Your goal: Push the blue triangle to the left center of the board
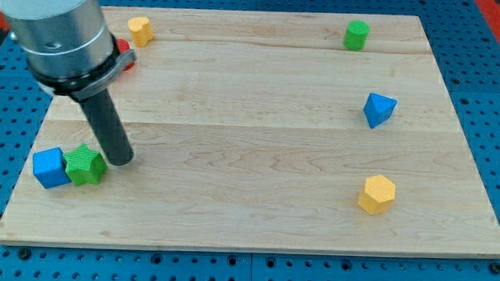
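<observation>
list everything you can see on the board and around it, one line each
blue triangle: 1, blue, view's right, mid height
green cylinder: 1, green, view's top right
yellow hexagon block: 1, yellow, view's lower right
yellow block: 1, yellow, view's top left, shape unclear
red block: 1, red, top left, mostly hidden behind the arm
blue cube: 1, blue, view's lower left, touching the green block
green block: 1, green, ridged top, lower left, right of the blue cube
wooden board: 1, light wood, fills the view
pegboard table: 1, blue with holes, around the board
my tip: 1, dark rod, just right of the green block
</observation>
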You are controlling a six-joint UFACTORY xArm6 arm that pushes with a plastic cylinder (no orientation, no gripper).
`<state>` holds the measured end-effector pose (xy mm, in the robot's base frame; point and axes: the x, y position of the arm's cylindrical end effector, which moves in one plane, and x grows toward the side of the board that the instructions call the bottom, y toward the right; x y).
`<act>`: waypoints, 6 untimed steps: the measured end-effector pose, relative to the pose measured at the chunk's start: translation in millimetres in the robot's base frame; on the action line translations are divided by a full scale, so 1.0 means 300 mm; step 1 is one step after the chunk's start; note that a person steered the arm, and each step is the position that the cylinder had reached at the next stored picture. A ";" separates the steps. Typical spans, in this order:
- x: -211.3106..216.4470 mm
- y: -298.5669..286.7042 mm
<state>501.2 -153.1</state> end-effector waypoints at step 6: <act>-0.141 1.190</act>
